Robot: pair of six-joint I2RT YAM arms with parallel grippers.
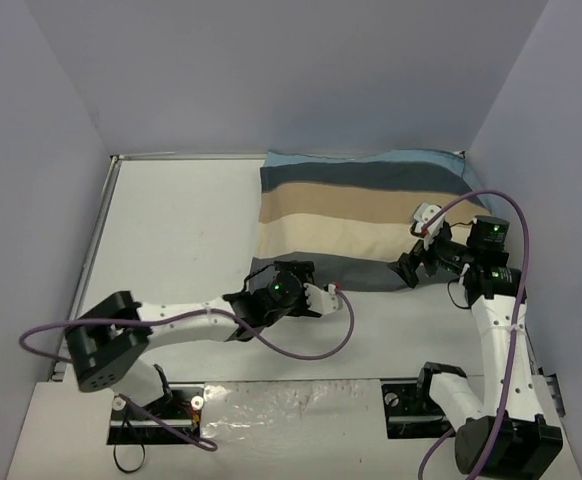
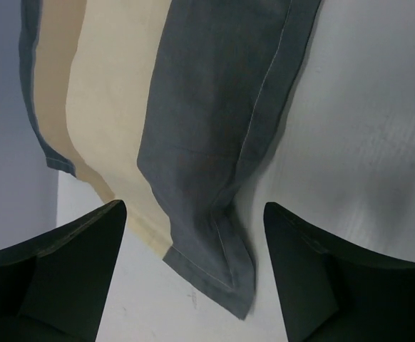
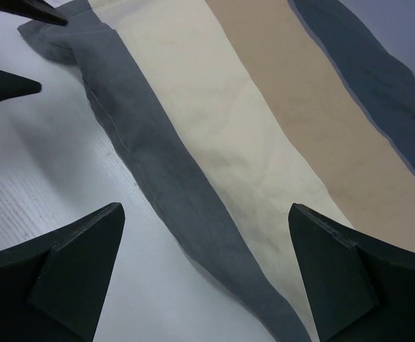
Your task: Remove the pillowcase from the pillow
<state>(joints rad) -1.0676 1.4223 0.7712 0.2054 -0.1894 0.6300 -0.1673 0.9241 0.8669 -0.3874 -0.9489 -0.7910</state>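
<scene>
Left gripper [image 2: 193, 210]: jaws apart and empty. It sits low over the table [image 1: 181, 230], aimed at the near-left corner [image 2: 225, 288] of the pillowcase [image 1: 361, 210], close to it but not touching.
Cable [image 1: 311, 352]: a purple loop of the left arm's own cable, in the air just beside the left wrist.
Right gripper [image 3: 206, 210]: jaws apart and empty. It hangs over the near-right end of the case and looks along the grey hem [image 3: 172, 185].
Grey hem: the nearest stripe. It lies flat on the table with a stitched border and is creased at the left corner.
Pillowcase: striped face up on the far right of the table, reaching the far edge. Beyond the hem we read cream, tan, dark blue and light blue.
Pillow: not on show; we judge it is inside the case. We cannot tell which end is open.
Progress: we judge the task barely begun, as no cloth is gripped.
Risk, thin grip: the hem lies flat, so closing fingers may scrape the table and slide off the cloth.
Risk, deep grip: pinching foam along with the cloth would drag the pillow with the case.
Risk, wrong end: pulling a closed end would move the whole bundle and strip nothing.
Risk, cable: the loop may snag as the left arm moves.
Risk, crowding: both grippers work one hem, so we advise keeping them apart.
</scene>
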